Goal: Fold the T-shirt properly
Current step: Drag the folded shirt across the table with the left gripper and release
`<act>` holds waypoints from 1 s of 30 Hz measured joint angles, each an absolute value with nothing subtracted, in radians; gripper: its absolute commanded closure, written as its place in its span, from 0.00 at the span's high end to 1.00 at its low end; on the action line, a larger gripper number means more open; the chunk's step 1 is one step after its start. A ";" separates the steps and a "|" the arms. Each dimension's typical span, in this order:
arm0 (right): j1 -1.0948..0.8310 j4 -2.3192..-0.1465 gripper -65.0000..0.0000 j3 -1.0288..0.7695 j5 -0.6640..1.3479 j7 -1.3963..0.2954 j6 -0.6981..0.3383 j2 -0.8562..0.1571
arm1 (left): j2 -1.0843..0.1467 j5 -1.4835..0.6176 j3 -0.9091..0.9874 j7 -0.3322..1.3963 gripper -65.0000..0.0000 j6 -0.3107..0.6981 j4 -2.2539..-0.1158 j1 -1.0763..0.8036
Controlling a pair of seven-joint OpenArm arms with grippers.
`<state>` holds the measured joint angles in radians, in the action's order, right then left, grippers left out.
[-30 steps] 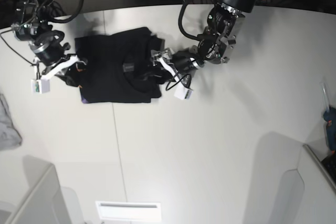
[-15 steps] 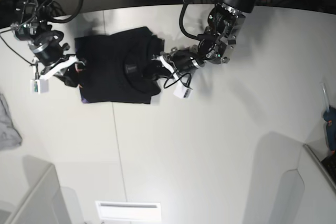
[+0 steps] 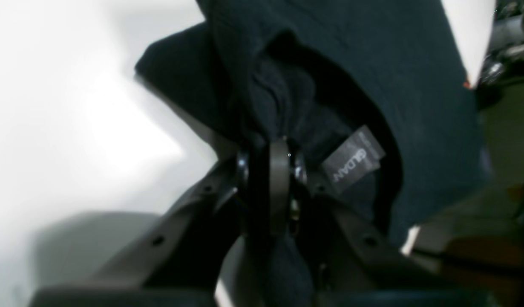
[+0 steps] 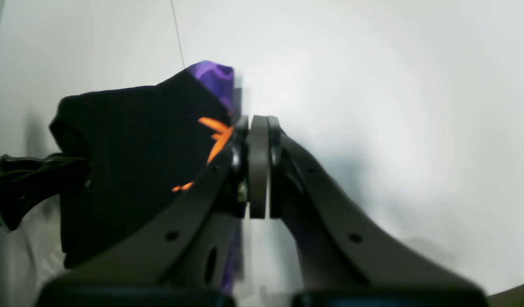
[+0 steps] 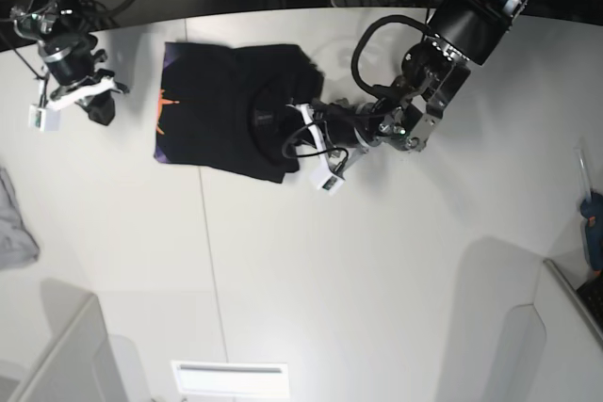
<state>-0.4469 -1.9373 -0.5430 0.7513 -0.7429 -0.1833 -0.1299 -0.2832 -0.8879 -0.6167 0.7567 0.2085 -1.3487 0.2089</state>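
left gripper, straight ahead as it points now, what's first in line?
The T-shirt: the left gripper is already shut on a bunched fold near the collar label, so more black cloth lies directly ahead.

Black T-shirt (image 5: 226,120) on white table, bunched at collar, purple and orange print along one edge

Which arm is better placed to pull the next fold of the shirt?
Left, probably: the left gripper is shut on the T-shirt by its label; the right gripper is shut, apart from the cloth.
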 measured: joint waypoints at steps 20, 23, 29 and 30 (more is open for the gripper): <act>-0.563 -1.938 0.00 -0.599 0.739 -0.731 -0.184 0.008 | -0.500 -0.801 -1.156 0.850 0.00 0.208 -1.446 0.611; -0.573 -1.938 0.00 -0.598 0.739 -0.733 -0.184 0.025 | -0.495 -0.664 -1.192 0.834 0.00 0.230 -1.448 0.628; -0.577 -1.938 0.00 -0.598 0.739 -0.731 -0.184 0.035 | -0.485 -0.397 -1.157 0.791 0.00 0.447 -1.457 0.594; -0.577 -1.938 0.00 -0.598 0.738 -0.729 -0.184 0.047 | -0.485 -0.337 -1.132 0.760 0.00 0.473 -1.458 0.578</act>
<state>-0.5770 -1.9381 -0.5976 0.7376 -0.7292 -0.1837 0.0475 -0.4847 -0.3370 -1.1324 0.7601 0.4732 -1.4578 0.5777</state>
